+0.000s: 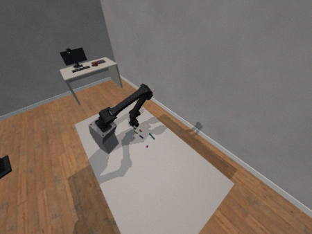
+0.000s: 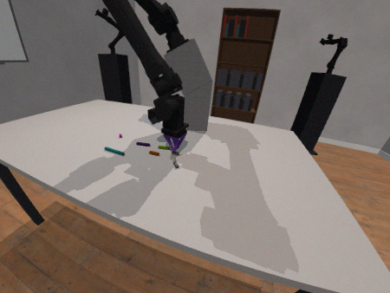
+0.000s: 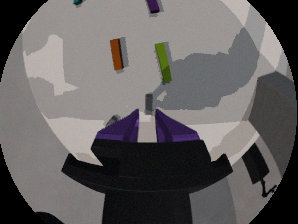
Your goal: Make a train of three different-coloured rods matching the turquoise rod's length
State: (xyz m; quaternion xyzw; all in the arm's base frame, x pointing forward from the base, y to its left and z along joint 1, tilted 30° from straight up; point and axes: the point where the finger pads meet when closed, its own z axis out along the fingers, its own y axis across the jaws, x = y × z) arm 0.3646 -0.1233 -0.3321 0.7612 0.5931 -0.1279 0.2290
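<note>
My gripper point(image 2: 174, 151) hangs a little above the white table, fingers partly open with nothing between them; in the wrist view point(image 3: 147, 121) the gap between the purple fingertips is empty. A short grey rod point(image 2: 175, 164) point(image 3: 149, 102) lies flat on the table just beyond the fingertips, in line with the gap. A lime rod point(image 2: 164, 147) point(image 3: 162, 63) lies close behind it, an orange rod point(image 2: 154, 153) point(image 3: 117, 54) beside that. Further off lie a purple rod point(image 2: 143, 144), the turquoise rod point(image 2: 114, 151) and a small magenta rod point(image 2: 120, 135). All rods lie apart.
The arm's grey base block point(image 1: 102, 136) stands on the table behind the rods. The table's near edge point(image 2: 130, 218) is well away from them. A bookshelf point(image 2: 243, 65) and black stands are off the table.
</note>
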